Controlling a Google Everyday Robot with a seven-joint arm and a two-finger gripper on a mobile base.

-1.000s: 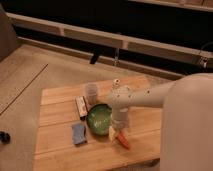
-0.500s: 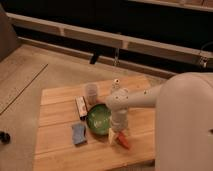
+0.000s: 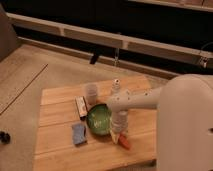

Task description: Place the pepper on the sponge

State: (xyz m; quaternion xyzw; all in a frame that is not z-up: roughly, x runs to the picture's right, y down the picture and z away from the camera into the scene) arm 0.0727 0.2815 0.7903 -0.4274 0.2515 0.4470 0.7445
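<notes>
Partly, the hand (image 3: pixel 120 135) hides the pepper (image 3: pixel 125 144) beneath.

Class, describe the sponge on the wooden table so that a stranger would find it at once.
On the wooden table, find the green bowl; the robot's gripper hangs at its right, by the pepper. The sponge lies just left of the bowl, toward the near edge. It is a flat blue-grey pad, unlike the narrow white-and-red packet behind it.
</notes>
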